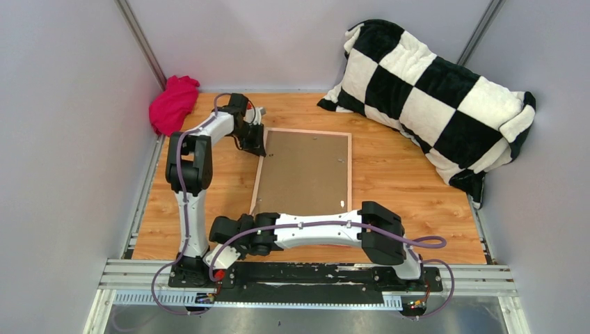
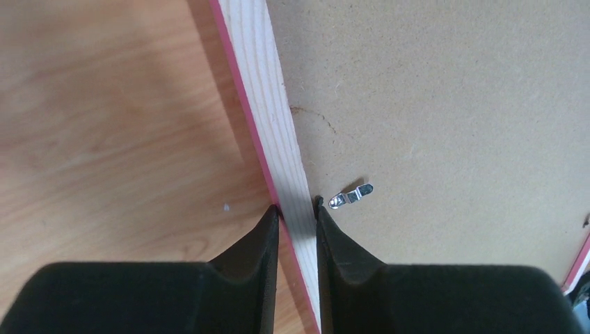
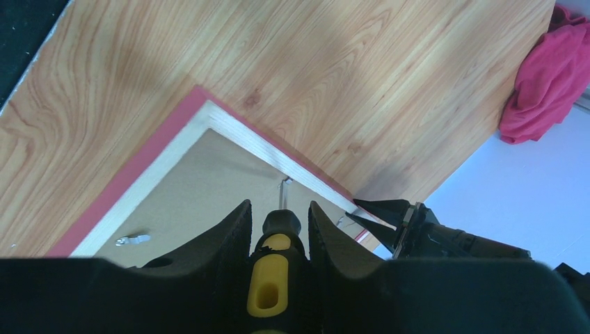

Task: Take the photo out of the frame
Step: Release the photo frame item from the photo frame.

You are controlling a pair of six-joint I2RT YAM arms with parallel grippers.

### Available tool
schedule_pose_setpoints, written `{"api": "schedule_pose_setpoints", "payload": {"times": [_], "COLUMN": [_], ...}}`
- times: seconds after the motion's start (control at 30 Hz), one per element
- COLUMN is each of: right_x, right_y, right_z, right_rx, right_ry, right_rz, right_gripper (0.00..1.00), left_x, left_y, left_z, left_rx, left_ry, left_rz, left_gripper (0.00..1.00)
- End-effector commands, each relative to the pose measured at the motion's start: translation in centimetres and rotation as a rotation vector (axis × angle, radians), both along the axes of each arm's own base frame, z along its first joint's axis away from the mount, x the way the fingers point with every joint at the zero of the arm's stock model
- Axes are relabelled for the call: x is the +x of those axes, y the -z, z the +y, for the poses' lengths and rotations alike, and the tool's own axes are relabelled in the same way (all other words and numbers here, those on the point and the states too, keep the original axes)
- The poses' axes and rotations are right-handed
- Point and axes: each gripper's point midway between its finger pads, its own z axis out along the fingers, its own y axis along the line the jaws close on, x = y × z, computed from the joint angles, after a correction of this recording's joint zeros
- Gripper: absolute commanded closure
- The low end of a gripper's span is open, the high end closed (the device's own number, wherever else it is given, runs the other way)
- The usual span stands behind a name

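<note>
Pale wood-grain worktop [image 1: 403, 181] carries everything. Nearest, the jaws of the right arm [image 1: 320, 233] are clenched on a black-and-yellow-handled screwdriver [image 3: 277, 278]. Its shaft reaches over the near-left corner of the large rectangular pink-edged frame [image 1: 349, 167], probably to turn back small metal retaining clips [image 2: 351, 195]. Face down, the frame shows its brown backing board [image 1: 304, 170], so the photo, unseen, is presumably beneath. Farther off, the jaws of the left arm [image 1: 209, 129] pinch its left rail, likely steadying it. Beyond lie a crumpled magenta cloth [image 1: 172, 104] and a black-and-white chequered pillow [image 1: 431, 97].
</note>
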Motion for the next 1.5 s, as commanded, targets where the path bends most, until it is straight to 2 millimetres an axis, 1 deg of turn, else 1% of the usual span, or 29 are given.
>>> {"api": "schedule_pose_setpoints", "payload": {"times": [0.0,0.17,0.27,0.4,0.53,0.67,0.9,1.1,1.2,1.27,1.47], "right_x": [-0.3,-0.3,-0.1,0.3,0.8,1.5,2.3,2.7,2.9,3.0,3.2], "right_y": [-2.1,-1.7,-1.2,-0.6,-0.2,0.3,2.4,1.9,2.6,3.0,3.3], "right_z": [-0.2,-0.7,-0.9,-1.0,-0.3,0.4,-0.2,-0.8,-1.1,-0.9,0.3], "right_rx": [0.021,0.002,-0.012,-0.030,-0.029,-0.037,-0.084,-0.075,-0.080,-0.071,-0.053], "right_ry": [0.016,0.012,0.008,-0.003,-0.017,-0.036,-0.058,-0.042,-0.039,-0.035,-0.038], "right_rz": [-0.020,-0.024,-0.022,-0.027,-0.046,-0.103,-0.147,-0.144,-0.130,-0.127,-0.129], "right_gripper": [1.00,1.00,1.00,1.00,1.00,1.00,1.00,1.00,1.00,1.00,1.00], "left_x": [2.0,3.3,3.6,3.5,3.3,3.0,2.9,3.0,3.0,3.0,3.0], "left_y": [2.5,3.1,3.3,3.6,3.9,4.2,4.1,4.5,4.5,4.5,4.6], "left_z": [0.1,-0.3,-0.5,-0.7,-0.9,-1.2,-1.4,-1.1,-1.1,-1.1,-1.2], "left_rx": [0.042,0.030,0.020,0.012,-0.002,-0.024,-0.062,-0.131,-0.139,-0.139,-0.140], "left_ry": [0.015,0.004,0.014,0.029,0.035,0.046,0.062,0.034,0.028,0.024,0.021], "left_rz": [-0.012,-0.008,-0.011,-0.007,-0.009,-0.010,-0.029,0.003,0.002,0.005,0.008], "left_gripper": [1.00,1.00,1.00,1.00,1.00,1.00,1.00,1.00,1.00,1.00,1.00]}}
